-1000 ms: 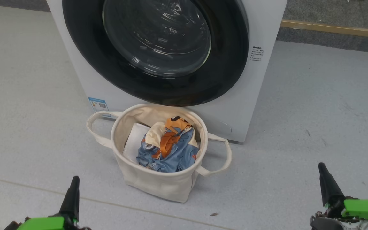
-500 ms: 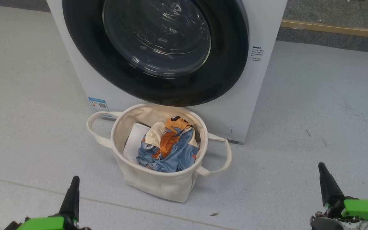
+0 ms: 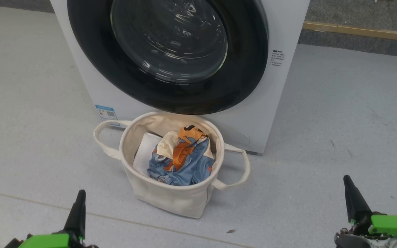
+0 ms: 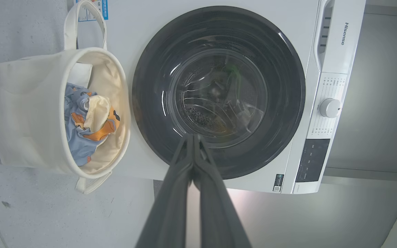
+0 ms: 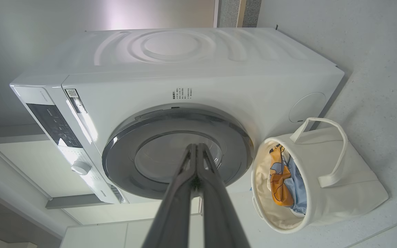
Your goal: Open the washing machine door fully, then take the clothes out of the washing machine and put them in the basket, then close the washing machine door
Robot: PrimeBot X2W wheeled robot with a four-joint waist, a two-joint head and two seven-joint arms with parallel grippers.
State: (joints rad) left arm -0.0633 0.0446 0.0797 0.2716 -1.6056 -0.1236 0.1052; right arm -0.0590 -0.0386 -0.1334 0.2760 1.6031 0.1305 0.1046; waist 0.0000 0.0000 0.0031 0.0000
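The white washing machine (image 3: 281,20) (image 4: 336,31) (image 5: 191,75) stands ahead with its black-rimmed washing machine door (image 3: 246,75) (image 4: 288,103) (image 5: 122,162) lying flush against the front. Just before it sits the cream basket (image 3: 171,199) (image 4: 19,113) (image 5: 350,186), and the blue, orange and cream clothes (image 3: 181,158) (image 4: 81,120) (image 5: 284,179) lie bundled inside. My left gripper (image 3: 80,193) (image 4: 193,137) is low at the left, fingers pressed together and empty. My right gripper (image 3: 347,179) (image 5: 196,146) is low at the right, likewise shut and empty. Both are well back from the basket.
A flat white sheet (image 3: 145,150) lies in the basket beside the clothes. Grey floor (image 3: 339,120) spreads around the machine. A wooden strip (image 3: 360,31) runs along the far wall at the right. The machine's dial (image 4: 329,107) and dark control panel (image 5: 55,125) sit at its top.
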